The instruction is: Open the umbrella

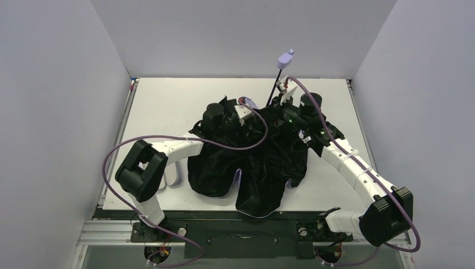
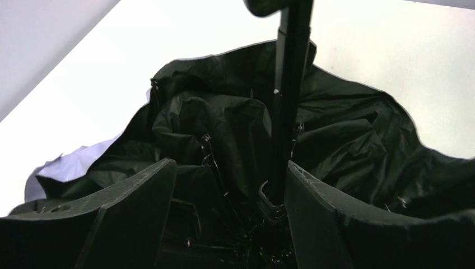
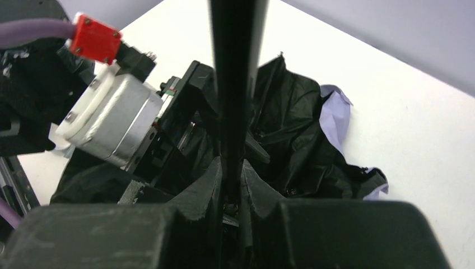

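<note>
The umbrella (image 1: pixel 252 162) sprawls half-spread, black lining up, at the middle of the desk (image 1: pixel 162 101), its thin shaft (image 3: pixel 235 84) clamped tight in the right pincer (image 3: pixel 231 182), while the left pincer (image 2: pixel 229 168) gapes wide over the folds, holding nothing, the shaft rising just beside one finger (image 2: pixel 336 218).

Both arms reach forward from their bases and bend inward, so the two wrists come close together. The left arm (image 1: pixel 168 148) runs low with its elbow pushed out to its own left. The left gripper (image 2: pixel 229 168) has its jaws well apart, closed on nothing. The right arm (image 1: pixel 353 165) sweeps in on a long curve. The right gripper (image 3: pixel 231 176) is pinched tight on the umbrella (image 3: pixel 235 84) by its shaft, which runs crosswise to the fingertips.
</note>
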`<state>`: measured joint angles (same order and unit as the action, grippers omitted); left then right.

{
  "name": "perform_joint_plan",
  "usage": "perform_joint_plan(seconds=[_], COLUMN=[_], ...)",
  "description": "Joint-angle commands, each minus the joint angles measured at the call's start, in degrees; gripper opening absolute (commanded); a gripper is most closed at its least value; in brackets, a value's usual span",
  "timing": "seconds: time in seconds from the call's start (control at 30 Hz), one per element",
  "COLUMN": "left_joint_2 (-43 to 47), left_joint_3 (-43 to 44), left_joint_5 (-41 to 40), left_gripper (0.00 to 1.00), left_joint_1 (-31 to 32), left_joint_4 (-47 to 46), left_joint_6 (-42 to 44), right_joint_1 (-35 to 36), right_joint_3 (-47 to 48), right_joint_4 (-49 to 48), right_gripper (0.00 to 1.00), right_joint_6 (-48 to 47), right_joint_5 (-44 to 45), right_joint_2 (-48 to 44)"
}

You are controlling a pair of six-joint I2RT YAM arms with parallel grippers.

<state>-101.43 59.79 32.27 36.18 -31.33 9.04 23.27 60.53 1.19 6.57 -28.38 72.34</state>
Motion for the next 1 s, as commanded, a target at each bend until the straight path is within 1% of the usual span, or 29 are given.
perform_joint_plan(seconds=[0.0, 0.1, 0.2, 0.33, 0.43, 0.5, 0.53, 0.57, 0.6, 0.63, 0.67, 0.73, 0.8, 0.83, 0.87, 0.97], left_joint_2=[5.8, 10.2, 13.4, 14.9, 15.3, 15.4, 15.5, 15.4, 15.1, 14.9, 14.2, 13.3, 12.2, 11.7, 11.8, 14.0], left_joint_3=[1.7, 1.2, -1.3, -4.3, -4.9, -4.7, -4.4, -3.6, -3.1, -1.7, -0.8, -0.3, 0.2, 0.3, -0.3, -3.8], left_joint_5=[0.7, 1.7, 1.9, 0.9, 0.8, 1.3, 1.8, 1.9, 2.1, 1.9, 1.5, 1.2, 1.0, 1.7, 2.5, 5.7], left_gripper=[0.68, 0.69, 0.72, 0.78, 0.78, 0.74, 0.69, 0.66, 0.59, 0.55, 0.49, 0.41, 0.37, 0.33, 0.30, 0.18], left_joint_1=[-0.4, -0.2, -0.6, -1.5, -1.8, -1.2, -0.9, 0.0, 0.6, 1.7, 2.2, 2.8, 2.7, 2.6, 2.1, 1.4], left_joint_4=[16.8, 19.1, 18.4, 16.6, 15.6, 15.2, 14.9, 14.8, 15.4, 15.8, 16.7, 17.1, 19.8, 23.0, 24.0, 26.0], left_joint_6=[-0.6, -2.0, -3.1, -5.1, -4.2, -2.0, -1.0, -0.5, 0.7, 1.4, 2.5, 2.9, 4.1, 4.9, 6.2, 9.7], right_joint_1=[0.9, 1.3, 1.4, 1.8, 2.3, 2.4, 2.5, 2.6, 2.6, 2.6, 2.7, 2.6, 2.5, 2.2, 2.1, 1.4], right_joint_3=[7.4, 8.3, 8.9, 9.5, 10.3, 11.1, 11.5, 12.3, 12.8, 13.6, 13.8, 14.3, 14.8, 15.0, 15.5, 17.0], right_joint_4=[-10.1, -7.4, -6.2, -4.7, -2.9, -1.6, -0.7, 0.4, 0.9, 1.4, 1.5, 1.6, 1.8, 1.9, 2.0, 3.2], right_gripper=[0.00, 0.00, 0.00, 0.00, 0.00, 0.00, 0.00, 0.00, 0.00, 0.00, 0.00, 0.00, 0.00, 0.00, 0.00, 0.00], right_joint_6=[-5.9, -7.9, -8.7, -9.3, -10.2, -10.9, -11.0, -11.0, -10.8, -10.7, -10.6, -10.7, -10.6, -10.5, -10.3, -9.5], right_joint_5=[0.3, 0.0, -0.9, -1.8, -2.0, -1.4, -0.6, -0.2, 0.4, 0.7, 0.7, 0.7, 0.2, -0.7, -1.3, -3.7], right_joint_2=[-1.6, -0.9, -0.6, -0.4, -0.3, 0.0, 0.1, 0.4, 0.6, 0.7, 0.8, 0.5, 0.1, -0.1, -0.4, -0.9])
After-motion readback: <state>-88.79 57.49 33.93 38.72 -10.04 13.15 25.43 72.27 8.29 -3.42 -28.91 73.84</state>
